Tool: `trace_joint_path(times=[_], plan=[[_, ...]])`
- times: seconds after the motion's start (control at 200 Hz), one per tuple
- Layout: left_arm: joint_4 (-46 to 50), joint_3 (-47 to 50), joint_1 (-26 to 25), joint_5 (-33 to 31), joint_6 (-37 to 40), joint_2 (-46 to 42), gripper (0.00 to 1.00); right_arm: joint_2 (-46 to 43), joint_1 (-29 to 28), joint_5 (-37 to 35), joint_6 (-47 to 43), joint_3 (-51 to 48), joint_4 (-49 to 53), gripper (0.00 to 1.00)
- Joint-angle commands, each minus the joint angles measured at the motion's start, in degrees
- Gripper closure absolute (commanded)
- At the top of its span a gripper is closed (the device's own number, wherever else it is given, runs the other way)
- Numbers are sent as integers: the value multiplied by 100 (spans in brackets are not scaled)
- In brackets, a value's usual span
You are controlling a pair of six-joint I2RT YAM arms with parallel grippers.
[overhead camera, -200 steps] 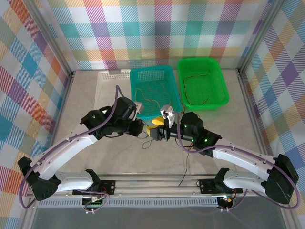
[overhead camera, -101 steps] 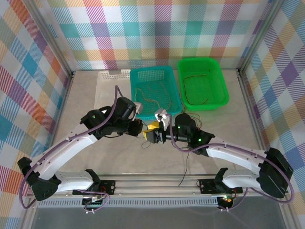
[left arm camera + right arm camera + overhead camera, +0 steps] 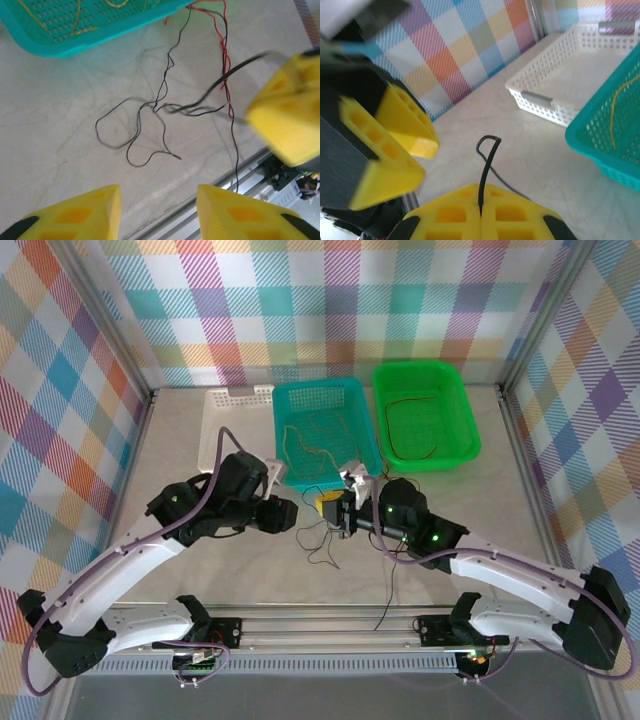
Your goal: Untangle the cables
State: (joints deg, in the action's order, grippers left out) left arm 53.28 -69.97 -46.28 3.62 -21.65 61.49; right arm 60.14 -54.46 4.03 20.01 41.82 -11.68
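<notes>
**Right pincer [image 3: 481, 200] nips a black cable [image 3: 489, 170] off the teal basket's [image 3: 318, 386] near edge**

From where I stand, the two arms meet just on the near side of the teal basket, over the pale desk [image 3: 480, 510]. The right pincer is pressed fully together, and the black cable comes straight up out of the seam between its yellow pads and bends over in a small hook. In the left wrist view that strand runs slantwise from the blurred yellow finger down towards a loose knot of black loops [image 3: 131, 159] lying flat on the desk, just off the teal basket's near rim.

The left pincer [image 3: 157, 205] faces the right one from the side, close to it but not touching. Its two yellow fingers stand apart with only bare desk between them, so it grips nothing. It hovers above the black loops, on the near side of the teal basket.

A red cable [image 3: 226, 60] hangs over the teal basket's near corner and trails down beside the black strands, twisting with one of them on the way. One long black strand [image 3: 390, 590] leads away from the teal basket towards the rail at the desk's near edge.

Inside the teal basket lie thin yellow and brownish cables [image 3: 320, 445], loosely curled on its floor. A white basket [image 3: 235, 395] sits right against the teal basket's left side. A green basket [image 3: 420, 367] sits just beside its right side, and a single brown cable [image 3: 405, 400] lies bent on that basket's floor.
</notes>
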Motion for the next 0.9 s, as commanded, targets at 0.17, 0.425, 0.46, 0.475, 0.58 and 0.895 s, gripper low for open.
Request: trace_joint_path(times=[0.17, 0.425, 0.46, 0.475, 0.58, 0.895], plan=[[-1466, 1255, 36, 1216, -476, -461, 44, -249, -39, 589, -110, 710, 419, 100], [-2975, 1995, -38, 1680, -847, -813, 34, -209, -34, 1187, 183, 957, 332, 100], [-3056, 2025, -46, 1672, -849, -811, 33, -201, -39, 1258, 224, 980, 323, 100], [-3100, 2044, -55, 1680, -836, -799, 33, -197, -39, 1291, 241, 989, 317, 100], [-3389, 2113, -92, 1688, -829, -763, 29, -169, -39, 1449, 380, 1048, 310, 100], [-3669, 1998, -299, 1412, -582, -310, 26, -117, -39, 1504, 1135, 1207, 95, 100]])
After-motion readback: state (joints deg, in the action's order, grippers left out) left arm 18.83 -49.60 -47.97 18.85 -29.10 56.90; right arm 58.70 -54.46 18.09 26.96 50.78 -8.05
